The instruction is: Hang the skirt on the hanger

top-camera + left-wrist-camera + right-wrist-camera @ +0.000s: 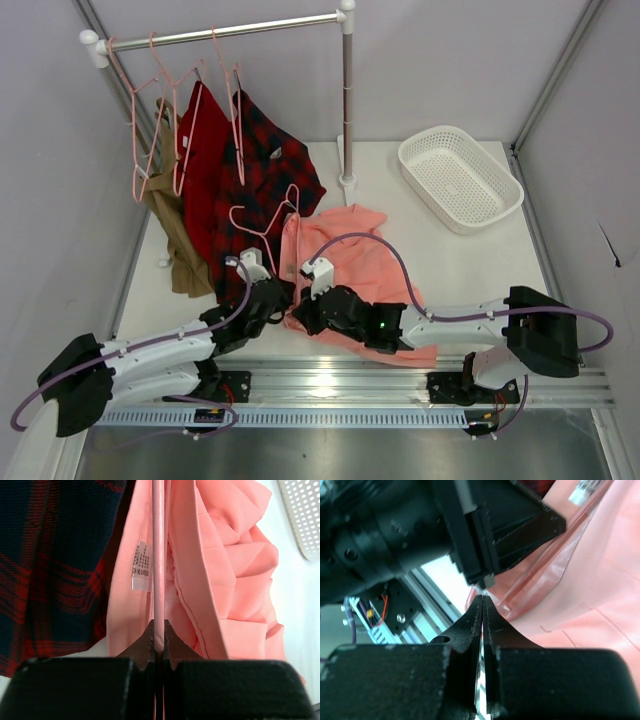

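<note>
The salmon-pink skirt lies crumpled on the table in front of both arms. Its white label shows in the left wrist view, where the skirt fills the right side. A pale-pink wire hanger lies at the skirt's left edge, its wire running into the waist opening. My left gripper is shut on that wire. My right gripper is shut, its tips at the skirt's near-left edge, just on the near side of the left gripper. No cloth shows between its jaws.
A red-and-black plaid shirt, a plain red garment and a tan garment hang from the white rail at the back left, beside spare pink hangers. A white basket stands at the back right.
</note>
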Available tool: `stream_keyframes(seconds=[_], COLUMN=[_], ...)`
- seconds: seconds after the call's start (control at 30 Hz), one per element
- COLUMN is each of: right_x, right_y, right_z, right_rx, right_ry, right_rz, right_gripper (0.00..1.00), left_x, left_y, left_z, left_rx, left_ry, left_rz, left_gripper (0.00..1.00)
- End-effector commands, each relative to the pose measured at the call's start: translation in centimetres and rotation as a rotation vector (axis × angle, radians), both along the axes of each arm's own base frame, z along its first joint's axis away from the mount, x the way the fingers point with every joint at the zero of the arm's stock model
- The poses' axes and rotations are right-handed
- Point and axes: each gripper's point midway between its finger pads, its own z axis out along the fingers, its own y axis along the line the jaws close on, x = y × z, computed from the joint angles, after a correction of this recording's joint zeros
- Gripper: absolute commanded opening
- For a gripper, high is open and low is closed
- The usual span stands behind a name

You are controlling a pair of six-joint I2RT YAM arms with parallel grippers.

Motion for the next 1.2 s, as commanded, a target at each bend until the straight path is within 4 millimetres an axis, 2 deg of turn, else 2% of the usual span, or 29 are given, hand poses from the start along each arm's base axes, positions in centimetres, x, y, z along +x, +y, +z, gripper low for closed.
stream_keyframes(seconds=[0.0, 0.17, 0.2, 0.3, 0.37, 0.4, 0.47, 0.8, 0.93, 0.97, 1.0, 1.03, 1.07, 1.13, 1.17], right_x=[1.5, 2.8, 2.9, 3.0, 3.1, 3.2, 3.3, 4.0, 2.9, 2.5, 1.5, 1.1, 0.6, -0.1, -0.3], right_y=[0.9, 1.1, 1.4, 1.7, 1.7, 1.6, 1.4, 0.8, 0.9, 0.9, 0.8, 0.8, 0.5, 0.2, 0.2], right_z=[2.5, 3.2, 3.4, 3.1, 2.8, 2.8, 2.8, 4.8, 6.1, 6.2, 5.3, 5.8, 6.4, 6.2, 6.3], right_rx=[0.045, 0.079, 0.086, 0.078, 0.066, 0.064, 0.063, 0.105, 0.11, 0.111, 0.098, 0.119, 0.13, 0.133, 0.132], right_ry=[-0.038, -0.034, -0.036, -0.039, -0.037, -0.036, -0.035, -0.057, -0.106, -0.121, -0.124, -0.141, -0.168, -0.177, -0.184], right_rz=[-0.081, -0.149, -0.15, -0.149, -0.157, -0.167, -0.181, -0.227, -0.123, -0.092, -0.037, -0.012, 0.018, 0.054, 0.067], right_gripper=[0.0, 0.0, 0.0, 0.0, 0.0, 0.0, 0.0, 0.0, 0.0, 0.0, 0.0, 0.0, 0.04, 0.07, 0.13], left_x=[0.2, -0.2, -0.5, -0.6, -0.8, -0.8, -0.9, -1.5, -1.7, -1.7, -1.8, -1.9, -1.9, -2.1, -2.1], left_y=[-0.8, -0.7, -0.2, -0.3, 0.0, -0.2, 0.2, 0.2, 0.9, 1.0, 1.4, 1.6, 1.6, 1.6, 1.6], left_z=[2.3, 3.0, 2.5, 3.7, 3.8, 4.6, 4.6, 7.8, 7.9, 7.8, 7.5, 7.4, 7.4, 7.3, 7.4], left_rx=[-0.057, -0.09, -0.07, -0.091, -0.085, -0.094, -0.08, -0.084, -0.03, -0.017, 0.005, 0.01, 0.012, 0.012, 0.006], left_ry=[-0.007, -0.01, 0.007, -0.001, 0.007, 0.001, 0.01, 0.009, 0.008, 0.008, 0.013, 0.013, 0.011, 0.012, 0.009], left_rz=[0.004, 0.006, 0.01, 0.011, 0.008, 0.006, 0.009, -0.02, -0.027, -0.027, -0.025, -0.025, -0.03, -0.037, -0.04], left_gripper=[0.0, 0.0, 0.0, 0.0, 0.0, 0.0, 0.0, 0.0, 0.0, 0.0, 0.0, 0.0, 0.0, 0.0, 0.0])
